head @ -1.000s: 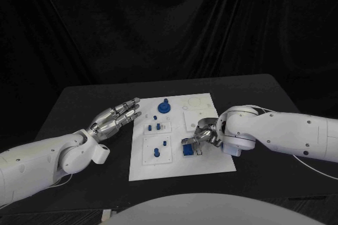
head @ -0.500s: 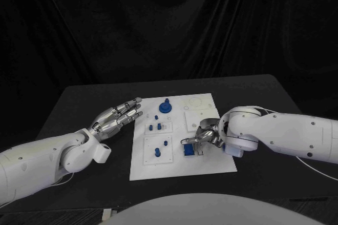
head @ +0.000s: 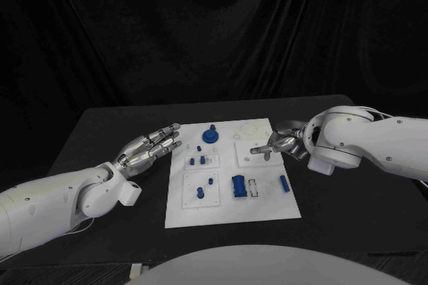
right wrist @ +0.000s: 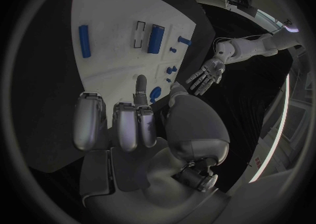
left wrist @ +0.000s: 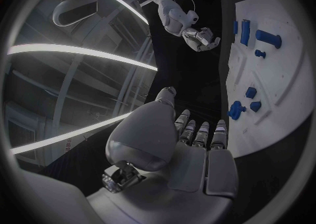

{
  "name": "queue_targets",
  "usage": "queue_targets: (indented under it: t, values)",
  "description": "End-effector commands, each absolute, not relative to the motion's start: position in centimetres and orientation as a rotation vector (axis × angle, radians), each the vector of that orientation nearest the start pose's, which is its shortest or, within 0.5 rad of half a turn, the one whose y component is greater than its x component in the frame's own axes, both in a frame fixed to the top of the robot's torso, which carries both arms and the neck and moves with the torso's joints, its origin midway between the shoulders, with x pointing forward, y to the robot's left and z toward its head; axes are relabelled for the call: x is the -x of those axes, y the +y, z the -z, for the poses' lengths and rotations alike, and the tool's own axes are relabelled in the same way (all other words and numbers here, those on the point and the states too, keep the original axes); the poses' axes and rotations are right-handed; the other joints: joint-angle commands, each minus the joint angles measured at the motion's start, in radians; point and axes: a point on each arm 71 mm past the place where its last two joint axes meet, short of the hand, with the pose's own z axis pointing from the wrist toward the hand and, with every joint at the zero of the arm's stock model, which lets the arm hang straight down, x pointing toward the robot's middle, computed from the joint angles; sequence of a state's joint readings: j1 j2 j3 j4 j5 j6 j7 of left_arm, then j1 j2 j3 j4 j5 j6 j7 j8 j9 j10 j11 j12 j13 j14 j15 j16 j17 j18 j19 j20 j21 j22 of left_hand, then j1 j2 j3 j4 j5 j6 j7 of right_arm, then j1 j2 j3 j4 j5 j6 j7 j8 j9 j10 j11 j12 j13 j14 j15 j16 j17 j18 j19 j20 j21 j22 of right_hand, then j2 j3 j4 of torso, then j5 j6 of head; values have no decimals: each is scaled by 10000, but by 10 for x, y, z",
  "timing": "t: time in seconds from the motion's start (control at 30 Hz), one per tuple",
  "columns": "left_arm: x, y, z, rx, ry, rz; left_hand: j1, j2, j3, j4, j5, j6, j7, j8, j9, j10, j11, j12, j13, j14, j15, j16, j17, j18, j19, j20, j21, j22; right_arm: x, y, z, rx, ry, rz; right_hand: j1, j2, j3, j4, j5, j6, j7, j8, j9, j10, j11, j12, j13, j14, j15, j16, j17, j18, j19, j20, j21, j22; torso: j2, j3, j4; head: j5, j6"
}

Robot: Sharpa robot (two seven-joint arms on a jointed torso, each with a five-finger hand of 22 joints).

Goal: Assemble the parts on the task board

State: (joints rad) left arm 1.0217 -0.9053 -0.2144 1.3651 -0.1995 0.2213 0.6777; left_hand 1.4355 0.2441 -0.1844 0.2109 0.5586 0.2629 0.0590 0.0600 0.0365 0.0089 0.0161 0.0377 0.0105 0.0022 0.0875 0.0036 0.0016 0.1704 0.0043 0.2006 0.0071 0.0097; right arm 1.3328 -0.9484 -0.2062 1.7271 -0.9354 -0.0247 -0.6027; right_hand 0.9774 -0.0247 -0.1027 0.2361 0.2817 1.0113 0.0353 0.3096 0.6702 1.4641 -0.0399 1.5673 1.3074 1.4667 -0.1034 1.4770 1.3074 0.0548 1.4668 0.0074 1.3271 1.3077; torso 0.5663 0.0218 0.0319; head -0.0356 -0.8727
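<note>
Task board point(head: 234, 218): white plate, table centre. Blue parts on it: round knob point(head: 209, 136) far; cylinder point(head: 239, 185) near-right, beside empty slot; thin bar point(head: 284, 184) at right edge.

Right hand point(head: 284, 143): over board's far-right, fingers partly curled, holding nothing.

Left hand point(head: 148, 149): left of board, fingers straight, close together, empty.

My risk call: bar sits near edge; careless reach could knock it off.

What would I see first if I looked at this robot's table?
First the white task board in the middle of the black table, dotted with small blue parts. Then two silver hands: the left hand hovers flat beside the board's left edge, fingers stretched out, and the right hand hangs over the board's far right corner, holding nothing.
</note>
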Motion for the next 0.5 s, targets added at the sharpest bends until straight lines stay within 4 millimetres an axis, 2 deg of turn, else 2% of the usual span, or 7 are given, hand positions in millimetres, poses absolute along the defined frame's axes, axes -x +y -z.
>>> queue_targets:
  t: [0.03,0.13,0.17,0.23,0.33,0.4,0.5]
  values:
    - [-422,262,304,9541,16650,18696,101,7,7,-79,46,86,29,45,15,-6,83,37,1,-22,68,-36,-16,80,0,69,-29,19,-436,-226,207,-2957,23384,-3810,308,46,8,-182,401,81,-5,32,-19,1067,5,35,2634,716,29,37,804,-7,279,22,37,1916,-3,2,-3,40,1]
    - [-422,263,304,9530,16597,18641,102,0,8,-89,50,102,38,53,17,-4,94,44,3,-22,61,-36,-16,81,1,74,-28,22,-438,-232,209,-2573,23309,-3389,853,142,99,-509,662,93,-19,32,-40,1067,-8,35,2634,698,20,-1,725,5,258,20,-10,1901,-5,0,-6,38,1]
    - [-422,264,304,9527,16579,18617,100,-13,13,-116,52,106,63,63,15,-5,129,40,1,-22,-41,-36,-16,85,0,65,-29,17,-438,-234,211,-2381,23284,-3211,967,171,125,-575,716,100,-21,33,-46,1067,-10,35,2634,696,18,-7,714,8,252,18,-24,1896,-5,-1,-6,34,1]
    - [-423,265,304,9521,16546,18572,94,-21,13,-129,56,104,70,67,14,-6,140,40,1,-22,-97,-36,-16,88,-2,53,-31,10,-436,-237,217,-1990,23238,-2850,1060,193,129,-631,698,114,-23,37,-52,1067,-11,35,2634,688,17,-27,675,11,246,18,-39,1892,-8,-2,-7,49,1]
    - [-423,266,304,9526,16527,18509,94,-21,13,-129,56,104,70,67,14,-6,140,40,1,-22,-97,-36,-16,88,-2,53,-31,10,-434,-243,225,-1562,23352,-2387,1174,260,120,-679,465,158,-27,50,-68,1067,-14,35,2634,671,15,-71,591,18,233,17,-73,1881,-13,-5,-6,62,1]
    - [-423,266,304,9530,16530,18489,94,-21,13,-129,56,104,70,67,14,-6,140,40,1,-22,-97,-36,-16,88,-2,53,-31,10,-432,-246,230,-1337,23503,-2121,1209,328,108,-675,119,205,-34,59,-90,1067,-27,35,2634,669,9,-81,571,16,237,10,-58,1885,-18,-14,-1,54,1]
    - [-423,266,304,9529,16535,18476,92,-23,15,-136,71,116,73,72,15,-4,144,49,3,-22,-117,-36,-16,89,-4,46,-33,6,-429,-250,237,-911,23695,-1706,1211,375,104,-662,-23,321,-65,107,-90,1067,-44,35,2634,667,-5,-89,557,15,238,5,-55,1886,3,-8,10,13,1]
